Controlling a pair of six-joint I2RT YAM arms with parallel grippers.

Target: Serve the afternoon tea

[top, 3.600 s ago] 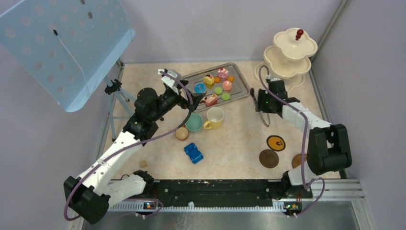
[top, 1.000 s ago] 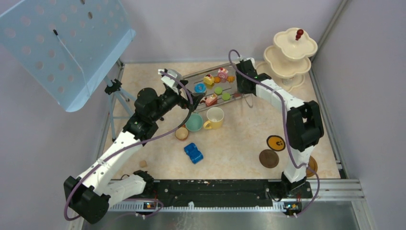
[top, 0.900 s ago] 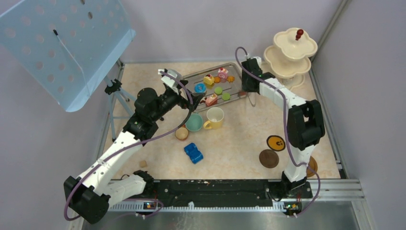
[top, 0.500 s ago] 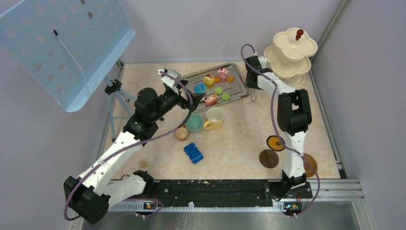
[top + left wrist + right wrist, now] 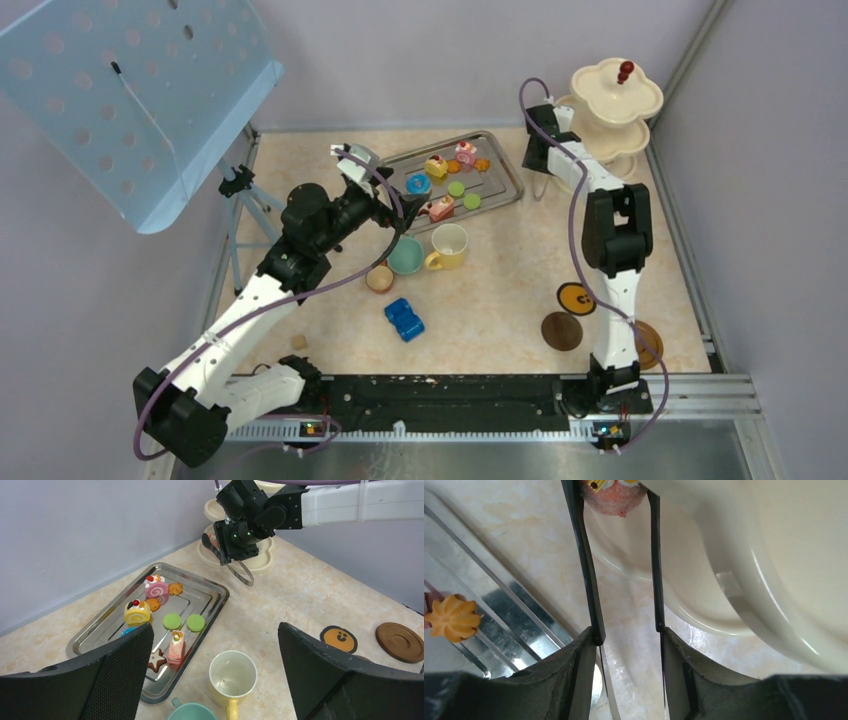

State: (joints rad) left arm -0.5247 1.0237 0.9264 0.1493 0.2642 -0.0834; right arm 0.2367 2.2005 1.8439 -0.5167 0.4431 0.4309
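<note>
Pink toy cake (image 5: 614, 497), pinched at the tips of the black tongs (image 5: 584, 555) that my right gripper (image 5: 628, 645) squeezes closed, hangs by the lower tiers of the cream stand (image 5: 734, 555), far right. Light, probably hard and slippery, so I judge a gentle pinch across its sides best.

The tray (image 5: 503, 183) lies left of the stand (image 5: 615, 95), cups (image 5: 405, 256) before it, coasters (image 5: 561, 331) near right.
</note>
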